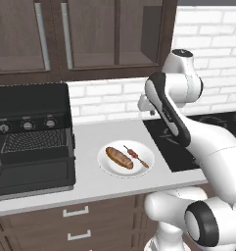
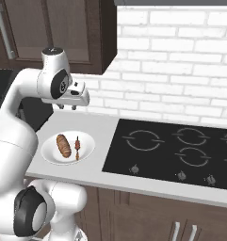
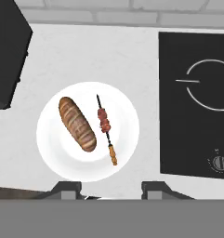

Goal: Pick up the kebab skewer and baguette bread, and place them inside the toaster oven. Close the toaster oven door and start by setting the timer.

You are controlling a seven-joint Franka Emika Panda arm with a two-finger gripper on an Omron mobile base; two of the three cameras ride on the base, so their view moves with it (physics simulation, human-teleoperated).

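Observation:
A white plate (image 1: 139, 169) (image 2: 89, 141) (image 3: 127, 114) on the counter holds the golden-brown baguette bread (image 1: 119, 157) (image 2: 64, 145) (image 3: 77, 123) and, beside it, the thin kebab skewer (image 1: 135, 156) (image 2: 77, 147) (image 3: 105, 124). High above the plate hangs my gripper (image 1: 150, 112) (image 2: 68, 108) (image 3: 111, 189), open, pointing down, with nothing between its fingers. To the left stands the black toaster oven (image 1: 31, 105) (image 3: 9, 51). The toaster oven door (image 1: 34, 177) is dropped open, showing the wire rack (image 1: 34, 140). Three knobs sit in a row above the opening.
A black cooktop (image 1: 163, 147) (image 2: 176, 150) (image 3: 197, 116) lies flush in the counter right of the plate. Dark wood cabinets (image 1: 90, 34) hang above the oven, and a white brick wall (image 2: 181, 61) runs behind. The counter's front edge is close below the plate.

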